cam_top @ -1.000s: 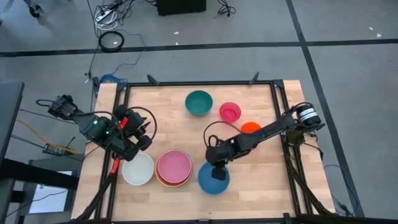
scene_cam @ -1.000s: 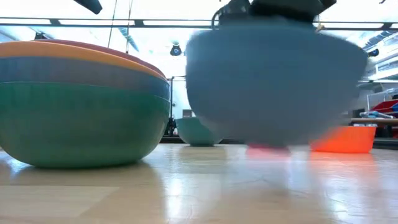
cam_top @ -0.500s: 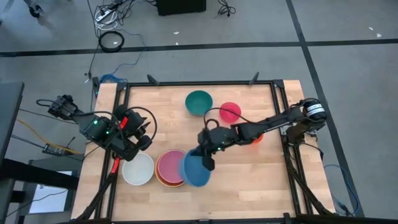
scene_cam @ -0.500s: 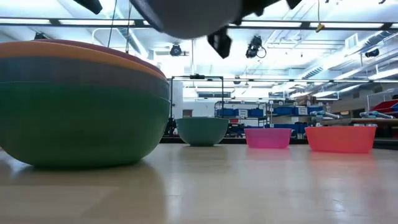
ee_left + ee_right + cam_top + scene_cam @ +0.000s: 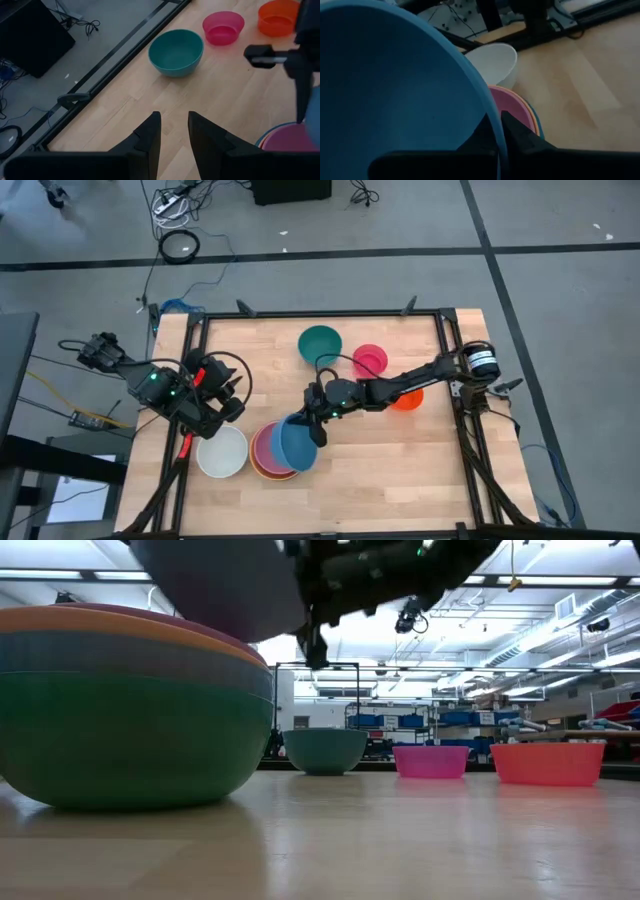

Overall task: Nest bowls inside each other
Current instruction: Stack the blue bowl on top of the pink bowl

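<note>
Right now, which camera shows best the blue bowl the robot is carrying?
The high view: the blue bowl hangs from the right end effector over the pink stack. The right wrist view shows only its inside, the low view its underside, the left wrist view a sliver.

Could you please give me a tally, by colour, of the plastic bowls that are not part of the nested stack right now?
Round teal plastic bowl: 1
Round magenta plastic bowl: 1
Round red-orange plastic bowl: 1
Round white plastic bowl: 1
Round blue plastic bowl, held over the stack by the right gripper: 1
Total: 5
</note>
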`<state>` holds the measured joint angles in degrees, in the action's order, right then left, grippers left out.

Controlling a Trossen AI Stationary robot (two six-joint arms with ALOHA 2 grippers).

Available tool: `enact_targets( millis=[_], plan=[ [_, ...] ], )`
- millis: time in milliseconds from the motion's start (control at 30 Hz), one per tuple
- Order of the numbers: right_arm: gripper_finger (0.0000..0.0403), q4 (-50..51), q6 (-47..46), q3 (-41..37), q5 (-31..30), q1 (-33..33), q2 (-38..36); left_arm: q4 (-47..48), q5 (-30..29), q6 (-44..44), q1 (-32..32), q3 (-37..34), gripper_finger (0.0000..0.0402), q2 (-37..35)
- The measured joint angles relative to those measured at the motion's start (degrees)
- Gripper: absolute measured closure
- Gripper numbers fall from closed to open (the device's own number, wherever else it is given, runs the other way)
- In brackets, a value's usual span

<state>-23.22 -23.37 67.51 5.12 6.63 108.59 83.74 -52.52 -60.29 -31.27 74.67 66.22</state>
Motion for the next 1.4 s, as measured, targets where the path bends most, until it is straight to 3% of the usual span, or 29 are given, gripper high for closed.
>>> enact_targets(
  millis=[200, 600, 933, 1233, 1400],
  plan=[
    [0.0395, -1.1, -0.9, 1.1, 1.7, 0.0, 3.2, 0.0, 0.0, 0.0, 0.0, 0.0, 0.0296, 0.0],
    [0.0304, -0.4, -0.1, 2.0, 1.4, 0.3, 3.0, 0.0, 0.3, 0.0, 0.0, 0.0, 0.0296, 0.0],
    [0.0298, 1.4, -1.0, 4.0, 1.4, -0.1, 3.0, 0.0, 0.9, 0.0, 0.0, 0.0, 0.0296, 0.0],
    [0.0289, 13.7, 2.7, 10.3, 5.0, -0.9, 3.0, 0.0, 0.9, 0.0, 0.0, 0.0, 0.0296, 0.0],
    [0.0287, 25.3, 6.7, 15.5, 0.9, -0.6, 3.0, 0.0, 0.9, 0.0, 0.0, 0.0, 0.0296, 0.0]
  ],
)
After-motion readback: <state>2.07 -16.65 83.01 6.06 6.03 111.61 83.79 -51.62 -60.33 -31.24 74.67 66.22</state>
